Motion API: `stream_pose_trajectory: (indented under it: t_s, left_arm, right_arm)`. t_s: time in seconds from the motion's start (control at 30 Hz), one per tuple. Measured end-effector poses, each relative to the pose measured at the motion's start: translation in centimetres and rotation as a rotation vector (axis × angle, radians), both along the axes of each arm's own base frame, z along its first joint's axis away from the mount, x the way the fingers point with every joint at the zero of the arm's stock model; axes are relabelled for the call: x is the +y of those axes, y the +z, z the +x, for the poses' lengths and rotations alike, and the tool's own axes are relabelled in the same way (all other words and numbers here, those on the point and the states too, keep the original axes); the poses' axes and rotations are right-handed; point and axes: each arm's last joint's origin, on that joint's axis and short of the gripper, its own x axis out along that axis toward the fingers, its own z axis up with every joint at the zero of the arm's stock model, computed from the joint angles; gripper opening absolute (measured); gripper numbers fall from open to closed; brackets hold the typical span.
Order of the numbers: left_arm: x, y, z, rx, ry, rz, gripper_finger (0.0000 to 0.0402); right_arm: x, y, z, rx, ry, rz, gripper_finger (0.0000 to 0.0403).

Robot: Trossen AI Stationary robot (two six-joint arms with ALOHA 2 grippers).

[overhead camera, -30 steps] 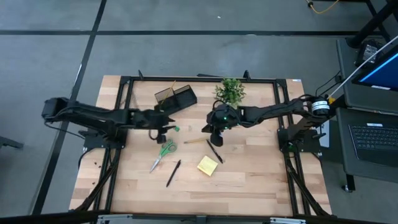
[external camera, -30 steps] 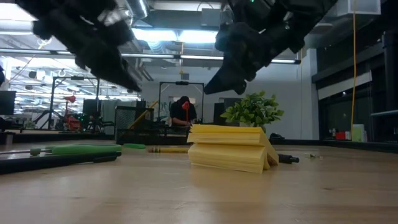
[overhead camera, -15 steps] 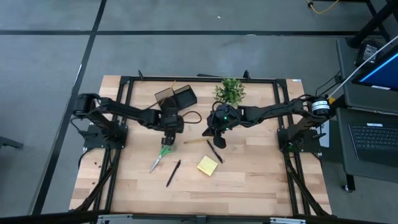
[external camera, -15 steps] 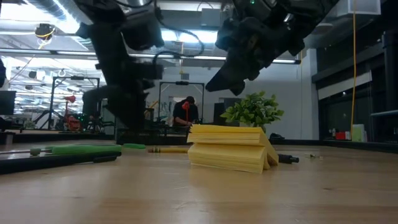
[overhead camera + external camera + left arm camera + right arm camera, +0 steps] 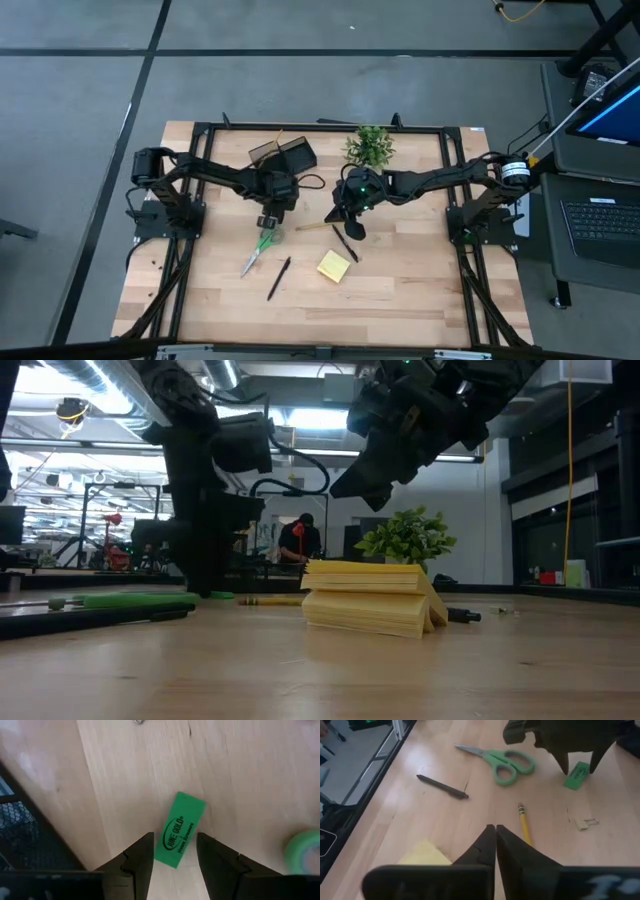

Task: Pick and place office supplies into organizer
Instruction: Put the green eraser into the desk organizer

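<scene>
My left gripper (image 5: pixel 268 222) points down, open, low over the table. Its two fingers stand on either side of the near end of the small green block (image 5: pixel 180 830), which lies flat on the wood; the block also shows in the right wrist view (image 5: pixel 577 775). My right gripper (image 5: pixel 350 226) is shut and empty, hanging above the wooden pencil (image 5: pixel 315 227) and a black pen (image 5: pixel 345 243). The green-handled scissors (image 5: pixel 260 250), a second black pen (image 5: pixel 278 278) and the yellow sticky-note pad (image 5: pixel 334 265) lie nearer the front. The black organizer (image 5: pixel 283 155) stands at the back.
A small potted plant (image 5: pixel 370 145) stands at the back, to the right of the organizer. A small metal clip (image 5: pixel 585 823) lies near the pencil. A black frame rail (image 5: pixel 320 127) runs along the table's far edge. Bare wood lies toward the front edge.
My left arm still reaches in from the table's left. Its gripper has tipped to point down and come down to the table over the green block. The block has stayed where it was. My right gripper has kept almost still.
</scene>
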Motion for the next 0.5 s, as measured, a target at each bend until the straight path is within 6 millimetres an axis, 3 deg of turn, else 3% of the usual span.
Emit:
stream_pose_trajectory:
  t_s: [0.23,0.5]
  left_arm:
    - [1.14,-0.45,-0.25,-0.01,0.013,-0.166,0.0143]
    - [1.05,-0.51,-0.47,0.01,0.02,-0.177,0.0117]
  right_arm:
    - [0.0,-0.01,-0.01,0.001,0.0,0.0,0.0025]
    - [0.0,-0.02,-0.01,0.0,0.004,-0.006,0.0025]
